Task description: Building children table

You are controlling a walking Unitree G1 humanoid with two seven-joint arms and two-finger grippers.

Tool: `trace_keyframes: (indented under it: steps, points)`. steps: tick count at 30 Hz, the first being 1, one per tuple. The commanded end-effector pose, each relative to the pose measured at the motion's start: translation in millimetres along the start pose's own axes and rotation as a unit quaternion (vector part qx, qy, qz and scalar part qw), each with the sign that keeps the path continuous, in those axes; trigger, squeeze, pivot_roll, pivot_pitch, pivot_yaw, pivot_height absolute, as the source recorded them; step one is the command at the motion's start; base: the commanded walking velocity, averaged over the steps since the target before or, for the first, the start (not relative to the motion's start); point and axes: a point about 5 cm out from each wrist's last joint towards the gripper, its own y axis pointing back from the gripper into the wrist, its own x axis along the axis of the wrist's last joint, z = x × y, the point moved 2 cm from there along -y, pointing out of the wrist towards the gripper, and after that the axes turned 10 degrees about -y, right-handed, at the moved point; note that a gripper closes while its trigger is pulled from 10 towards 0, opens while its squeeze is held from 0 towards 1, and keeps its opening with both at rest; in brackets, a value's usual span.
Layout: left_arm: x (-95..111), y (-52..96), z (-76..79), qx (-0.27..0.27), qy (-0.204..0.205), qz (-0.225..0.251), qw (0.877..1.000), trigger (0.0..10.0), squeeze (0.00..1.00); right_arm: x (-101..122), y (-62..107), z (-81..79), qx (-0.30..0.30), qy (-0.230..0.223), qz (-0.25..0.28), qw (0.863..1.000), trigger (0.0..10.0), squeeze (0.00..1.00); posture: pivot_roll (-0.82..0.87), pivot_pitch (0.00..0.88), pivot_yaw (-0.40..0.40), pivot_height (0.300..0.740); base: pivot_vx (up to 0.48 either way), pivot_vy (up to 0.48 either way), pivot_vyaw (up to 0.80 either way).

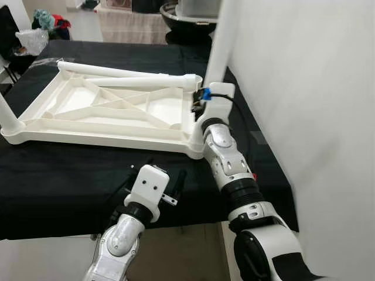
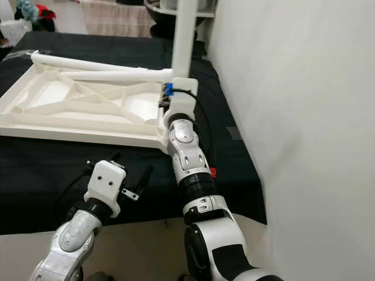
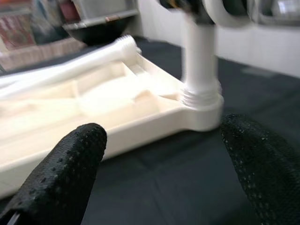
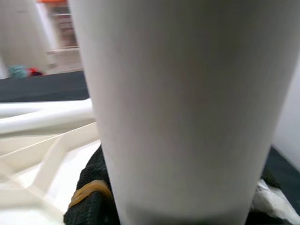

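A white plastic tabletop [image 1: 99, 133] lies upside down on the black-covered table [image 1: 70, 181]. At its near right corner a white leg [image 1: 220, 47] stands upright in its socket [image 3: 202, 101]. My right gripper [image 1: 201, 104] is shut on this leg low down, black fingers [image 4: 89, 197] on both sides. Another leg [image 1: 7, 114] stands at the near left corner. Two loose legs [image 1: 117, 72] lie across the far side of the tabletop. My left gripper [image 1: 158, 171] is open just above the black cloth, in front of the tabletop's near edge, with nothing between its fingers [image 3: 61, 178].
A white wall [image 1: 304, 117] runs close along the right side of the table. A dark bowl [image 1: 181, 20] sits at the back, with a plastic bag [image 1: 32, 41] and coloured cloth [image 1: 47, 20] at the far left. The table's front edge [image 1: 70, 231] lies just below my left wrist.
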Motion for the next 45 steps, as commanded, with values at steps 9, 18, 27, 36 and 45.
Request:
trace_keyframes:
  steps: [9, 18, 27, 36, 45]
  points:
    - [12, -0.1, -9.0, 0.017, -0.013, 0.018, 1.0, 10.0, 0.0, -7, 1.5, 2.1, 0.031, -0.012, -0.004, 0.999, 10.0, 1.0, 0.07, 0.045, -0.097, 0.74, 0.0, 0.0, 0.0]
    - [21, -4.4, -9.3, 0.018, -0.011, 0.03, 0.999, 10.0, 0.0, -10, 6.6, -18.6, 0.238, -0.063, -0.054, 0.968, 10.0, 0.0, 0.08, 0.033, -0.091, 0.74, 0.0, 0.0, 0.0]
    - [29, -6.8, -10.8, 0.017, -0.011, 0.043, 0.999, 10.0, 0.0, -22, 44.1, -13.3, 0.569, -0.012, -0.174, 0.804, 10.0, 0.0, 0.09, 0.031, -0.099, 0.74, 0.0, 0.0, 0.0]
    - [40, -6.9, -4.3, -0.001, -0.003, 0.061, 0.998, 10.0, 0.0, -7, 23.4, -36.8, 0.523, -0.047, -0.129, 0.841, 0.0, 0.0, 0.1, 0.034, -0.109, 0.74, 0.0, 0.0, 0.0]
    - [40, -7.3, -5.7, 0.0, -0.006, 0.059, 0.998, 10.0, 0.0, -15, 19.8, -40.9, 0.442, -0.067, -0.105, 0.888, 0.0, 0.0, 0.09, 0.034, -0.106, 0.74, 0.0, 0.0, 0.0]
